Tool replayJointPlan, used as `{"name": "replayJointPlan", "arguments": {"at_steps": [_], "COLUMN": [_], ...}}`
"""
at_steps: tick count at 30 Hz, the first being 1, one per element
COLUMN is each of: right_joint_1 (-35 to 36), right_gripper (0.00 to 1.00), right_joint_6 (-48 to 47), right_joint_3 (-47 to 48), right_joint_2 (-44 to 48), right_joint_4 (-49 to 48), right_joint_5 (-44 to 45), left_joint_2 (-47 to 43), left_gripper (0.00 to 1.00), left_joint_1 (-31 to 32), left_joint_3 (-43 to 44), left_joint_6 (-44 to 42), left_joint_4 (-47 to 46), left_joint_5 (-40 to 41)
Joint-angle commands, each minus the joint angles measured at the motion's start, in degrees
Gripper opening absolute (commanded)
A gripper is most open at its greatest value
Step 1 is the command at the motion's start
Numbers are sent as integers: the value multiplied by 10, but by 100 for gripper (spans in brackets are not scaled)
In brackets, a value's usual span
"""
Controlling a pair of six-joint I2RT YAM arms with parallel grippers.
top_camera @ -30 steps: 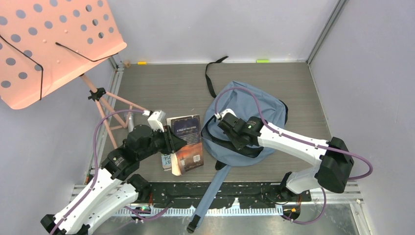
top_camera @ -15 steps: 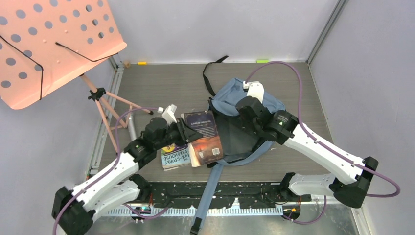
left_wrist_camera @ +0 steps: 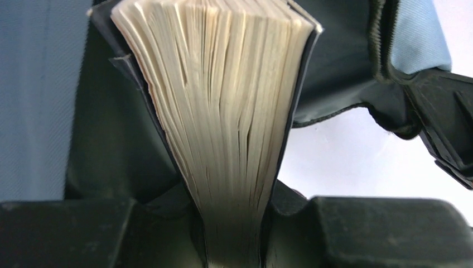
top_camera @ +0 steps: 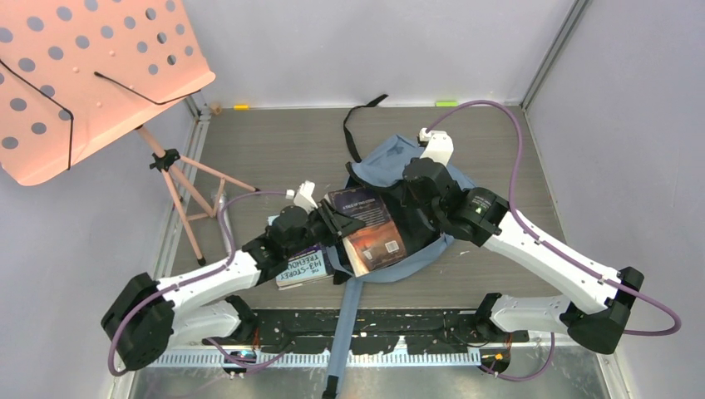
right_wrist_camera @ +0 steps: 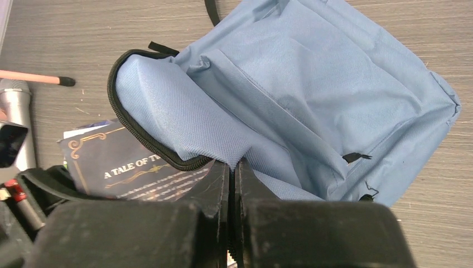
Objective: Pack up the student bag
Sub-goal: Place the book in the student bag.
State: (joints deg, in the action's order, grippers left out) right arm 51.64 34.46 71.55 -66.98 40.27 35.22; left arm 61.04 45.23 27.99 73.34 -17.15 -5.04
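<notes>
- My left claw (top_camera: 331, 224) pinches the book (top_camera: 372, 234); its long axis runs from back to front, at the mouth of the student bag (top_camera: 384, 160) at frame centre.
- My right claw (right_wrist_camera: 234, 170), pressed together on the bag's fabric, holds this mouth up.

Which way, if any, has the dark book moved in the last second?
Yes: the dark book, held in the left gripper, has moved right, away from the pink stand, toward the student bag.

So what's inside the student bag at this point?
One end of the dark book, held by the left gripper, sits under the student bag's lifted flap, which the right gripper pinches. Deeper inside is covered by fabric.
</notes>
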Motion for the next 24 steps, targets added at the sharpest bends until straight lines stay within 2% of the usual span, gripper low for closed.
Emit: {"name": "replayJointPlan", "arguments": {"at_steps": [1, 6, 10, 14, 17, 19, 24], "right_joint_1": [3, 3, 4, 3, 3, 3, 3], "right_gripper": [1, 1, 1, 1, 1, 1, 1], "right_joint_6": [23, 26, 12, 7, 7, 0, -28], "right_joint_3": [12, 8, 3, 2, -1, 2, 6], "right_joint_2": [23, 30, 36, 35, 34, 32, 38], "right_joint_4": [-88, -109, -138, -146, -145, -136, -126], "right_joint_5": [17, 17, 10, 1, -1, 5, 24], "left_joint_2": [40, 125, 187, 246, 280, 314, 398], "left_gripper": [0, 0, 0, 0, 0, 0, 0], "left_joint_1": [21, 25, 35, 36, 43, 45, 45], "left_joint_3": [20, 26, 50, 66, 86, 94, 133], "left_joint_6": [38, 80, 74, 72, 56, 50, 64], "left_joint_4": [-202, -267, -281, -374, -389, -430, -503], "left_joint_5": [91, 106, 134, 175, 212, 226, 212]}}
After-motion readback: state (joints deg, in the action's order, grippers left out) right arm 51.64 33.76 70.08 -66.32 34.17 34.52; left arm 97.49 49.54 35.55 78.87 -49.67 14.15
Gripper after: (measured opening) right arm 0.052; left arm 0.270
